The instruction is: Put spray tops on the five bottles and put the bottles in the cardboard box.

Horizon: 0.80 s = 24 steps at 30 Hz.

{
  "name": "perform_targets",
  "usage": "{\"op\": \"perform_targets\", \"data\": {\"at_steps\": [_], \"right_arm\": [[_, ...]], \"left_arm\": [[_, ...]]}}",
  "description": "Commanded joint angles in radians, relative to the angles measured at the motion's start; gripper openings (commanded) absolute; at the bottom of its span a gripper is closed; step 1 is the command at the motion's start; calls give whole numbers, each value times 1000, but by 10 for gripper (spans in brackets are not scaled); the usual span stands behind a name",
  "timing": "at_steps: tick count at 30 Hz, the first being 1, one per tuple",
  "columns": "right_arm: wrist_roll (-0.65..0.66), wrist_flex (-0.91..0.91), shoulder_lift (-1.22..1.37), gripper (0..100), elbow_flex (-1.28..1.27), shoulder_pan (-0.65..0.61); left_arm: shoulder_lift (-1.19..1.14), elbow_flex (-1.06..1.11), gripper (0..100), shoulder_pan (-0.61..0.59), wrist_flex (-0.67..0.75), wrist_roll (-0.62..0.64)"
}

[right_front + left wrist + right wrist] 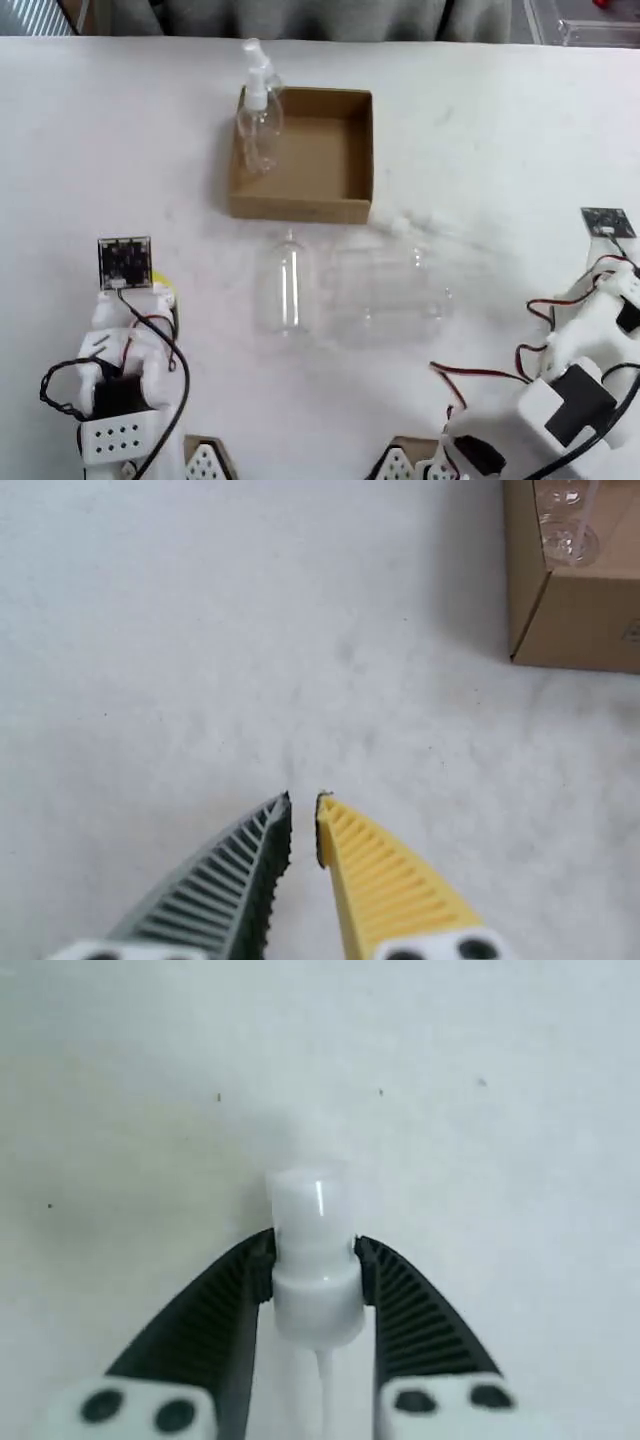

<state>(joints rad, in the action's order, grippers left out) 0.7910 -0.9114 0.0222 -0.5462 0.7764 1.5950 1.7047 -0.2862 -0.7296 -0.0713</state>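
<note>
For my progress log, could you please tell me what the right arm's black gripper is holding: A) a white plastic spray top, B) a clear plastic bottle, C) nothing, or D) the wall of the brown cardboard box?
A: in the right wrist view, the right gripper is closed on both sides of the white plastic spray top.

no text, number or sign is showing clearly enough to read. a small dark mark is sitting on the outer wall of the cardboard box point(572, 625), well ahead of the jaws of the left gripper point(303, 800) and off to the yellow jaw's side, but it is too small to make out.
</note>
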Motion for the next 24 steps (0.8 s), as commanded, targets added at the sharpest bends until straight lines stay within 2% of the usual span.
{"op": "perform_targets", "data": {"at_steps": [1,3,7,13,15,17,21,24], "right_arm": [[2,16,-7,180,18,13],[2,12,-8,228,20,5],[3,-25,-22,229,34,-12],[161,-142,-79,229,51,-18],[163,-179,-117,228,51,-16],[169,-214,-171,197,51,-13],[190,-222,-282,67,51,1],[328,-229,-308,53,49,7]], "left_arm": [[15,-5,58,12,-8,-8],[15,-5,58,12,-8,-8],[15,-5,57,12,-8,-8],[15,-5,57,12,-8,-8],[15,-5,57,12,-8,-8],[15,-5,57,12,-8,-8],[15,-5,57,12,-8,-8],[15,-5,57,12,-9,-8]]}}
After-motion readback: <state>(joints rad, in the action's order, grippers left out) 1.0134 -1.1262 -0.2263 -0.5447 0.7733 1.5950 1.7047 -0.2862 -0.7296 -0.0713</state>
